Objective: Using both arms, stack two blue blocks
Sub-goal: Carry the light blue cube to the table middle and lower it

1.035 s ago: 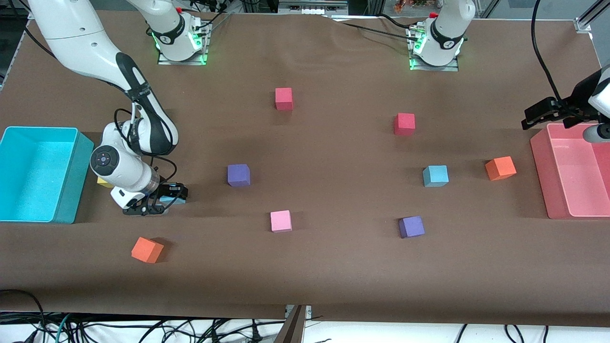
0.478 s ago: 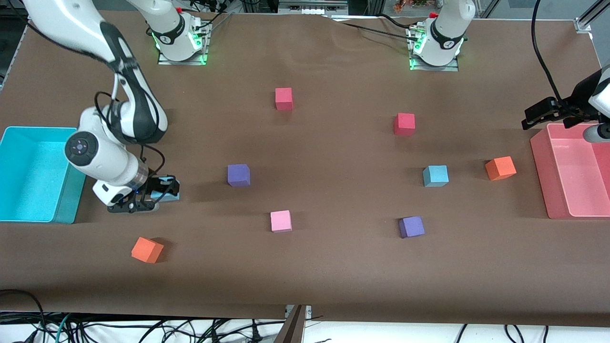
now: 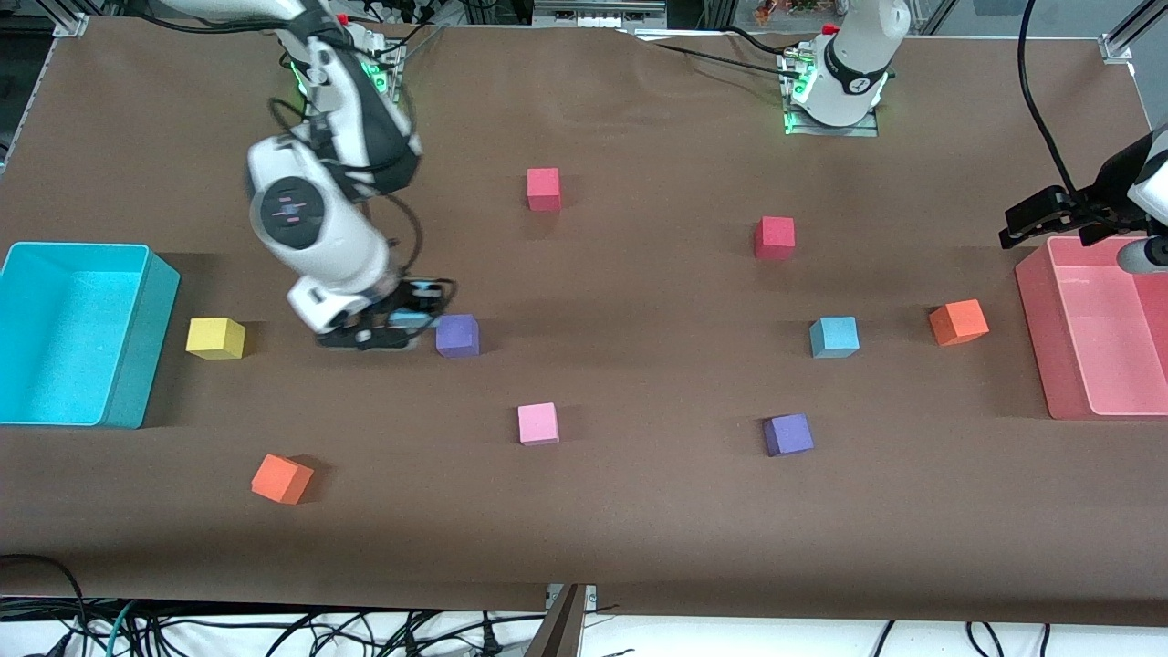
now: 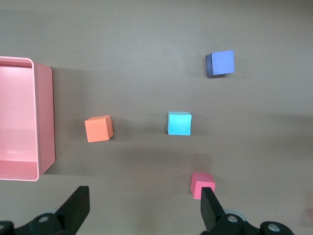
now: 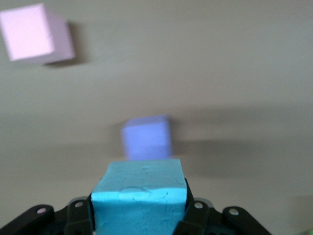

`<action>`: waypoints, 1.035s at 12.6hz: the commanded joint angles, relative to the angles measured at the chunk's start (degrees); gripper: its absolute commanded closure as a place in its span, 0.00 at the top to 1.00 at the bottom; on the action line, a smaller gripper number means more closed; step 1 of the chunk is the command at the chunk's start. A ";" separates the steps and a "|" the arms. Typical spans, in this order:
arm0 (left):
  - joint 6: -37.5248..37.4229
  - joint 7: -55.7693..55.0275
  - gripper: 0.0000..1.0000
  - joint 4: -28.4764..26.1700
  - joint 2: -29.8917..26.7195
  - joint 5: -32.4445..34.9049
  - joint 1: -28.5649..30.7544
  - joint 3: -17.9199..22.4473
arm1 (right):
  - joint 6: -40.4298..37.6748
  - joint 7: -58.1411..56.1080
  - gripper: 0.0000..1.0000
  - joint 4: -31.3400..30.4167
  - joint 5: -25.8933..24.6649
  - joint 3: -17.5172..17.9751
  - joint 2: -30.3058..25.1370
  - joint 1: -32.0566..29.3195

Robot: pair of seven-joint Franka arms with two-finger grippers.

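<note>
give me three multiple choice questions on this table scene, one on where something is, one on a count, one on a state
1. Where is the free blue block?
A. in the turquoise bin
B. on the table beside an orange block, toward the left arm's end
C. on top of the pink block

2. How many orange blocks are on the table?
A. one
B. two
C. four

3. What is the right gripper doing?
A. hanging open over the pink bin
B. shut on a blue block
C. shut on the yellow block

Answers:
1 B, it sits on the cloth next to the orange block.
2 B, that one plus another orange block near the front edge.
3 B, the right wrist view shows the held blue block clamped between the fingers.
</note>
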 commanded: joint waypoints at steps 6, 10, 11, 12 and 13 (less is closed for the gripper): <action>-0.13 -0.13 1.00 1.04 0.27 0.17 0.30 -0.17 | 13.07 11.34 0.19 8.41 -4.70 0.18 18.80 11.84; 1.63 -0.13 1.00 0.86 0.27 1.05 1.10 0.18 | 17.74 11.25 0.19 8.94 -7.36 -0.52 20.93 11.76; 1.63 -0.21 1.00 0.68 0.27 1.05 1.18 0.18 | 17.92 11.25 0.20 8.94 -7.45 -0.69 21.45 11.76; 1.72 -0.21 1.00 0.60 0.27 1.05 1.18 0.18 | 18.44 11.25 0.20 8.94 -7.45 -0.96 21.46 11.85; 3.11 -0.21 1.00 -1.49 0.44 1.14 1.36 0.18 | 18.54 11.08 0.20 8.94 -7.54 -1.13 21.46 11.76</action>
